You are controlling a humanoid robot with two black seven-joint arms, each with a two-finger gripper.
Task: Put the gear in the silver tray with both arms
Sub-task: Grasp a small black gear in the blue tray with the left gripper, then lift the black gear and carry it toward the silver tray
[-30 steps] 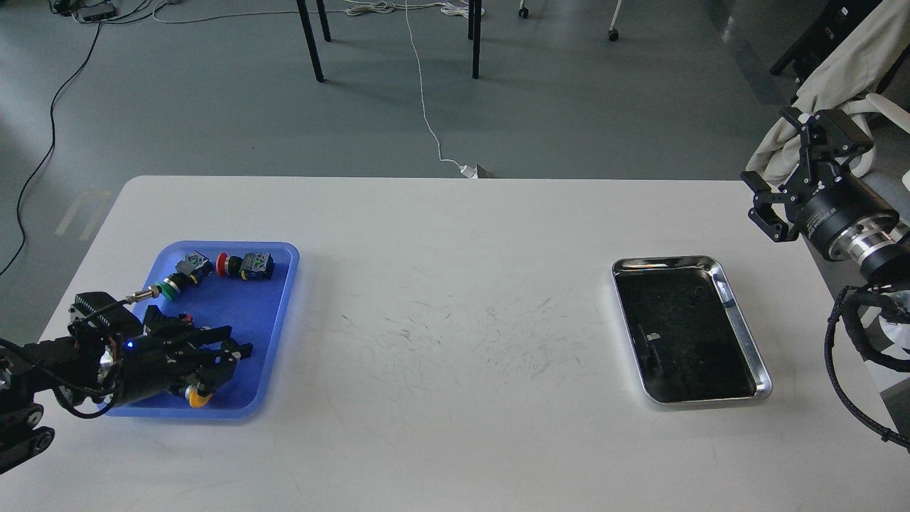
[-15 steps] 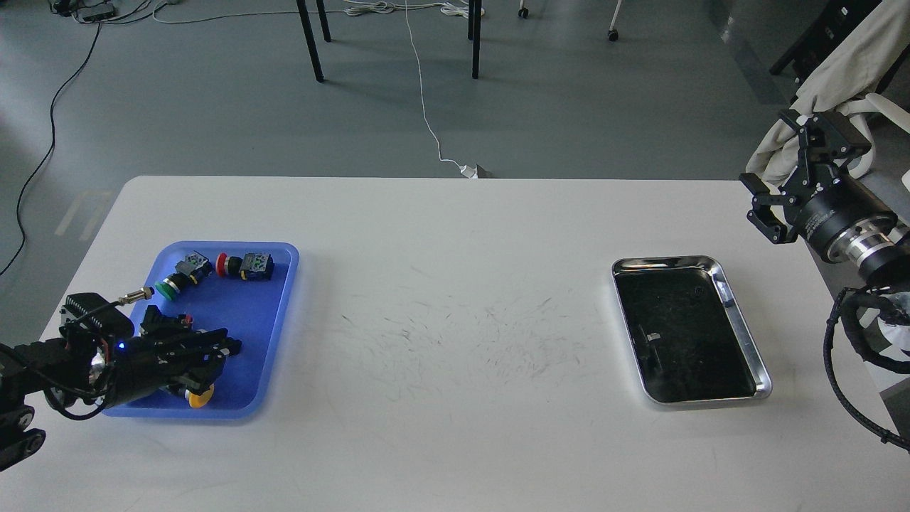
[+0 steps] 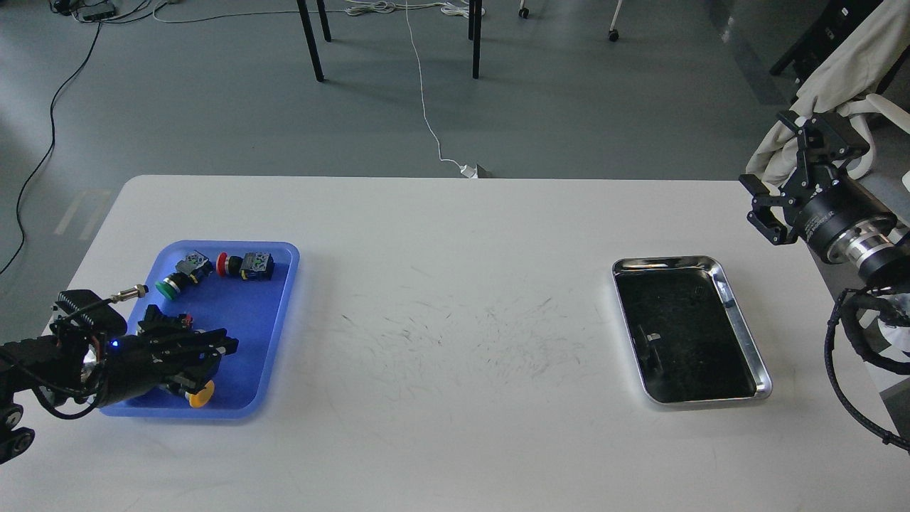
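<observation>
The white table (image 3: 455, 427) has a wide bare middle, faintly scuffed with dark scratches, and both trays sit near its opposite ends. The silver tray (image 3: 743, 334) — shiny metal, rounded corners, raised rim, dark reflective bottom — lies near the right edge with open room all round it. At the left end, the blue plastic tray (image 3: 274, 334) reaches close to the table's near-left edge.

The left gripper (image 3: 213, 352) lies low over the blue tray's near part, fingers close together above a yellow-capped push button (image 3: 200, 395); whether it pinches that piece I cannot tell. Farther back in the tray rest a green-capped button (image 3: 169, 287) and a red-capped one (image 3: 223, 264), just beside each other.

The right gripper (image 3: 789, 174) hangs off the table's far right corner, well apart from the silver tray, its fingers spread and empty.
</observation>
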